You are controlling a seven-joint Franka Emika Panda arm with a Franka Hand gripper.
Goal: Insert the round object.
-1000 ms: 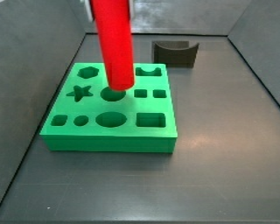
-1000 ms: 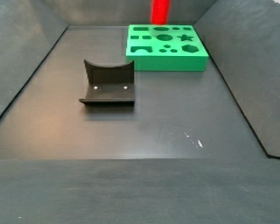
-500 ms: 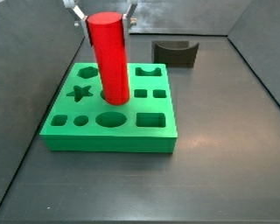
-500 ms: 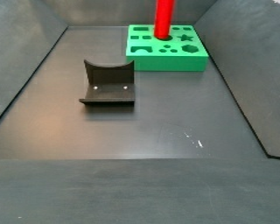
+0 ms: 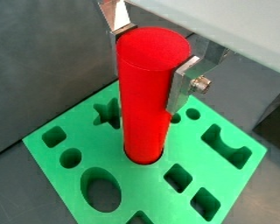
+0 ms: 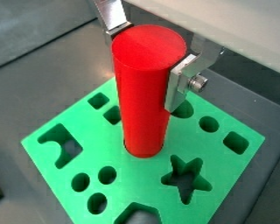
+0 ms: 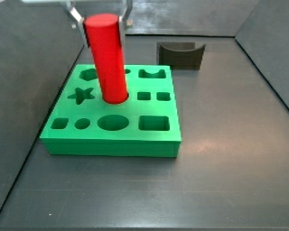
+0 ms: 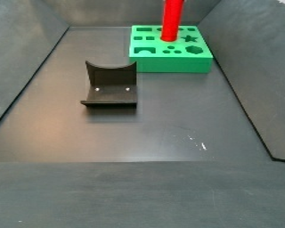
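The round object [image 7: 106, 59] is a long red cylinder standing upright on the green block [image 7: 111, 144]. Its lower end sits in the round hole in the block's middle. It shows in both wrist views [image 5: 146, 96] [image 6: 146, 87], and in a side view [image 8: 171, 18] its top is cut off. My gripper [image 7: 100, 13] is above the block, its two silver fingers flanking the cylinder's top end and lying against its sides, as both wrist views show [image 5: 149, 70] [image 6: 146, 70]. The block [image 5: 140, 179] [image 6: 136, 184] [image 8: 169, 62] has several shaped holes, among them a star.
The dark fixture [image 7: 181, 54] with a curved notch stands on the floor beyond the block, apart from it, and shows in a side view [image 8: 109, 85]. Grey walls enclose the dark floor on the sides.
The red cylinder came down with my gripper, shifted slightly over the block, and its lower end now sits in the round hole, so less of its length shows.
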